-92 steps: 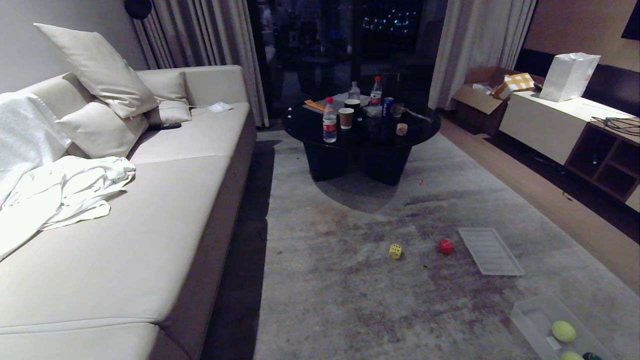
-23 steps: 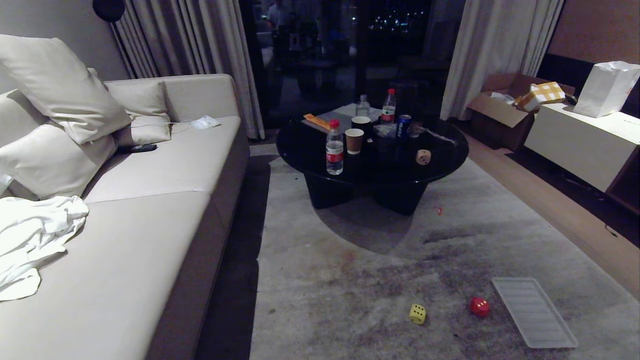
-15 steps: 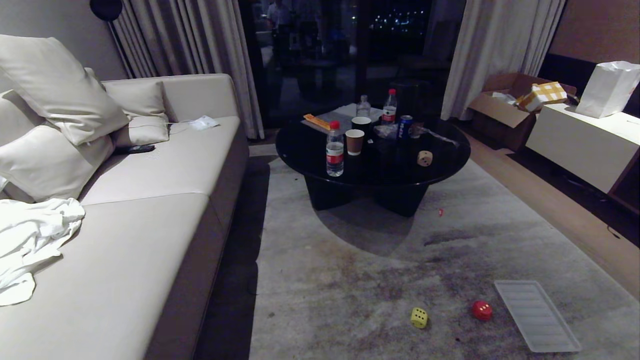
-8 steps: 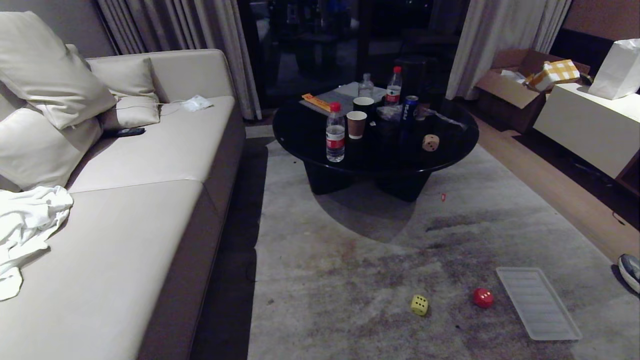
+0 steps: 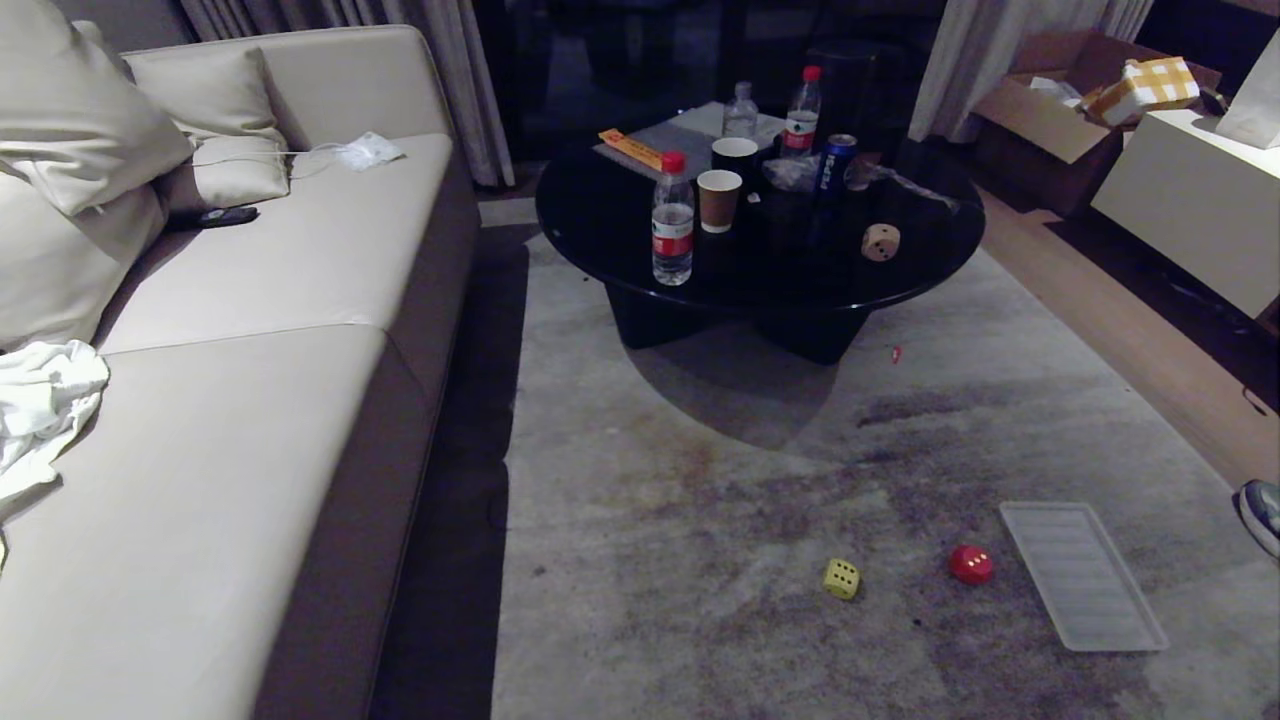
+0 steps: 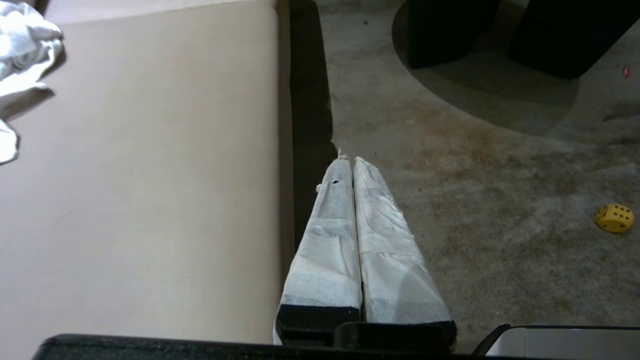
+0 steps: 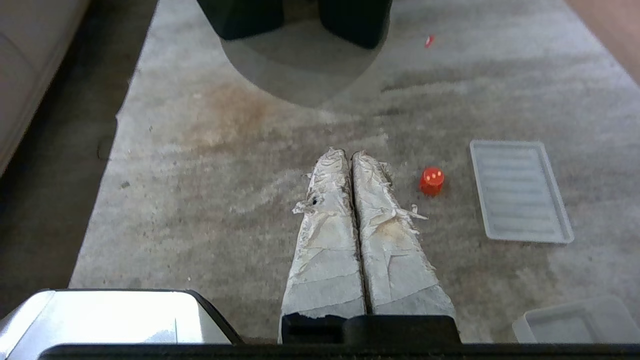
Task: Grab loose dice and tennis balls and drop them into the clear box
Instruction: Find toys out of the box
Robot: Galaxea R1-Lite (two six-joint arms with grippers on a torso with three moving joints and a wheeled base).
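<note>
A yellow die (image 5: 841, 579) and a red die (image 5: 970, 564) lie on the grey rug; a cream die (image 5: 880, 242) sits on the round black table (image 5: 640, 260). In the wrist views the yellow die (image 6: 614, 218) and the red die (image 7: 431, 180) show again. One corner of the clear box (image 7: 575, 322) shows in the right wrist view. No tennis balls are in view. My left gripper (image 6: 348, 160) hangs shut and empty above the rug beside the sofa. My right gripper (image 7: 348, 152) hangs shut and empty above the rug, a little short of the red die. Neither arm shows in the head view.
A flat ribbed translucent lid (image 5: 1082, 574) lies on the rug right of the red die. The beige sofa (image 5: 240, 400) fills the left side. Bottles, cups and a can stand on the table. A person's shoe (image 5: 1262, 514) is at the right edge; a white cabinet (image 5: 1190, 190) stands far right.
The whole head view has tilted downward as the torso bent: table, dice and lid sit differently in the picture, and a shoe has come into view at the right. No object has moved.
</note>
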